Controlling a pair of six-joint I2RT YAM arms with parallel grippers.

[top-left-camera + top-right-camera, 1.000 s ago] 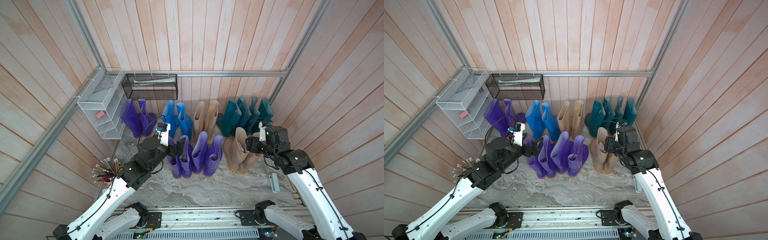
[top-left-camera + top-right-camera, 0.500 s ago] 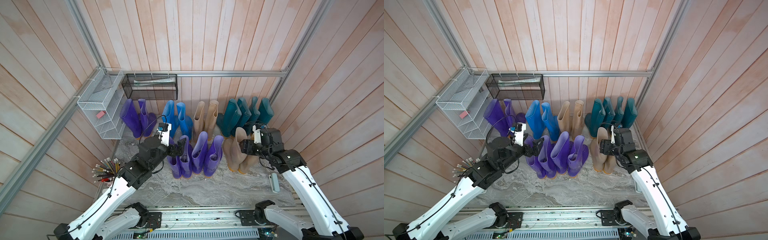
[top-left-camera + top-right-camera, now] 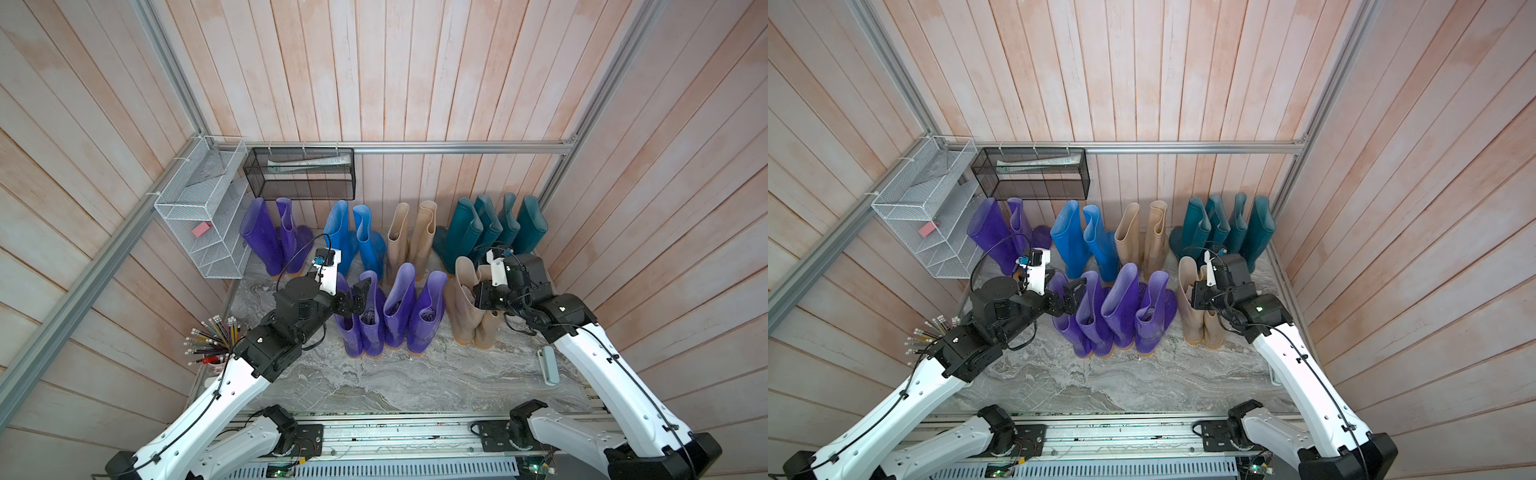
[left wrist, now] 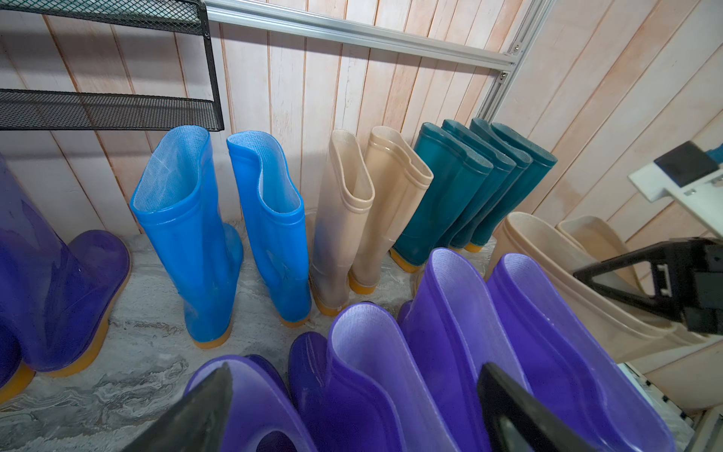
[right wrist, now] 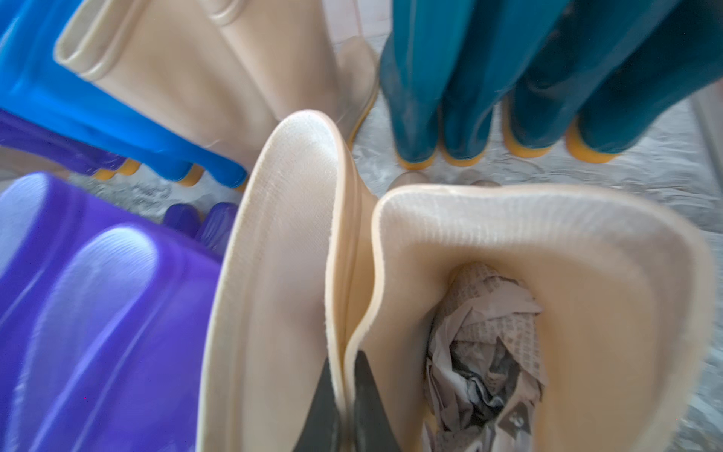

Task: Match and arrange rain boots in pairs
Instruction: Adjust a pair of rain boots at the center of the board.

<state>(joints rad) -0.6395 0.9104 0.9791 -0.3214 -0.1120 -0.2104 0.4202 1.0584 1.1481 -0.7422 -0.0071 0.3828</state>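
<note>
Rain boots stand in two rows on the marble floor. At the back are a purple pair [image 3: 270, 232], a blue pair [image 3: 353, 235], a beige pair [image 3: 409, 232] and several teal boots [image 3: 490, 228]. In front are several purple boots [image 3: 390, 307] and two beige boots [image 3: 463, 303]. My left gripper [image 3: 359, 295] [image 4: 354, 368] hangs open over the tops of the front purple boots, holding nothing. My right gripper [image 3: 478, 295] [image 5: 344, 358] is shut on the touching rims of the two front beige boots [image 5: 352, 274], one finger inside each shaft. Crumpled newspaper [image 5: 485, 344] fills one of them.
A white wire rack [image 3: 199, 216] and a black mesh basket [image 3: 299, 174] hang on the back left walls. A cup of pencils [image 3: 212, 340] stands by the left arm. A small pale block [image 3: 548, 365] lies at the right floor edge. Wooden walls close in on three sides.
My right gripper moved left and down onto the front beige boots and shut on their rims. The left arm has stayed put and open.
</note>
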